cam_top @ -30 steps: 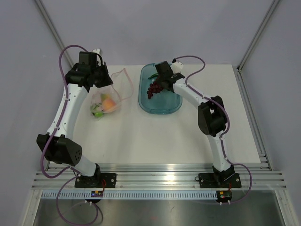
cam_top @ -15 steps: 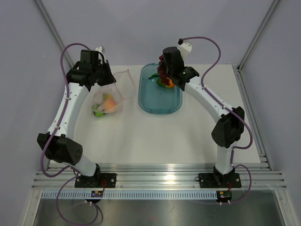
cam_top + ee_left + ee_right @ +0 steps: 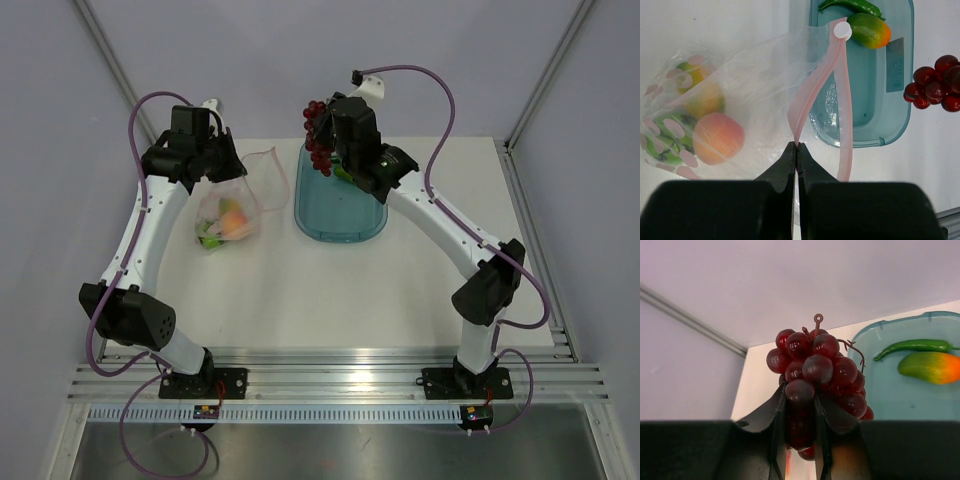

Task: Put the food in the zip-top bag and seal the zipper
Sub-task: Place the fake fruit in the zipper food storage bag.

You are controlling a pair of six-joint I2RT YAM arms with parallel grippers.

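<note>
Up off tray (image 3: 340, 228) since earlier: grape bunch (image 3: 318, 137), my right gripper (image 3: 800, 392) clamped on it; left gripper (image 3: 796, 151) pinching zip-top bag (image 3: 755, 75) rim.

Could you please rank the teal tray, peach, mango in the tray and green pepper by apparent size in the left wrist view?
Largest: teal tray.
Next: peach, though the bag may bring it nearer the camera.
Last two: mango, then green pepper, pepper longer but thinner.
</note>
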